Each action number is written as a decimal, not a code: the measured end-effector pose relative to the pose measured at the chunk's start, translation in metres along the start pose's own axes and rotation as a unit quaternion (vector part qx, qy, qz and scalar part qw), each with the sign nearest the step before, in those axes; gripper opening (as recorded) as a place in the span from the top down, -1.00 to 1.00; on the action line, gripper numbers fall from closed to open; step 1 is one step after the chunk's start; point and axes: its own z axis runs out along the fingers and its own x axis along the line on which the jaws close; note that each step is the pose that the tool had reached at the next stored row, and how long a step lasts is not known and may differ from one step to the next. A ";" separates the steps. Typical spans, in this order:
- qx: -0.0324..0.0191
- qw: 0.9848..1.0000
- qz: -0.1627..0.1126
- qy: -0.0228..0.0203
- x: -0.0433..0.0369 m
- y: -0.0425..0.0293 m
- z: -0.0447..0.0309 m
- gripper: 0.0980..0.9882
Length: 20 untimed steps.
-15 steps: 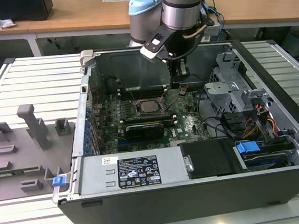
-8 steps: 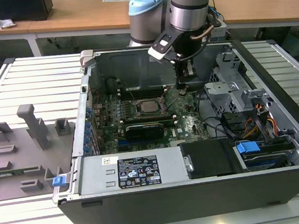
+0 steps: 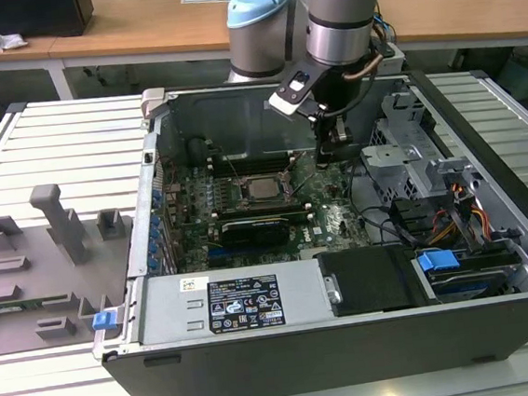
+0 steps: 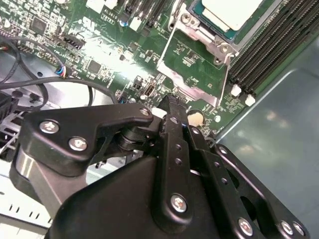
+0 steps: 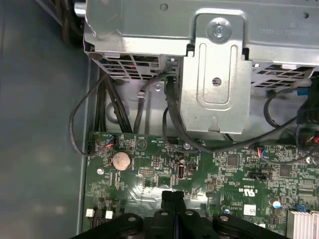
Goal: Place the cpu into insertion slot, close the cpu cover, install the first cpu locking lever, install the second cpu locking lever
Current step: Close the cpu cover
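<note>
The cpu (image 4: 232, 12) sits in the insertion slot (image 4: 218, 44); my hand (image 3: 327, 157), clenched and empty, hangs just beside it, with the lever steps judged not yet done.

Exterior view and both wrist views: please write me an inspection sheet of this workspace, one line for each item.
Surface: white slatted table bearing an open computer case.
Job's things: the cpu lies in the insertion slot; the cpu cover stands open; whether the levers are latched cannot be told.
Clutter: grey fixture tray at the exterior view's left; blue clip at the case corner.
Claw: the claw is shut and empty, low over the motherboard, near the coin battery.
Cables: black cables loop beside the metal drive cage; coloured wires lie at the exterior view's right.
Surroundings: wooden desks behind.
</note>
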 end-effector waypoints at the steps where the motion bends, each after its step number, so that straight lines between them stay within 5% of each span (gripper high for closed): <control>1: 0.000 1.000 0.000 0.000 0.0000 0.0000 0.0009 0.98; 6: 0.000 1.000 0.000 0.001 0.0006 -0.0100 0.0007 0.98; 20: 0.000 1.000 0.000 0.001 0.0011 -0.0188 0.0005 0.98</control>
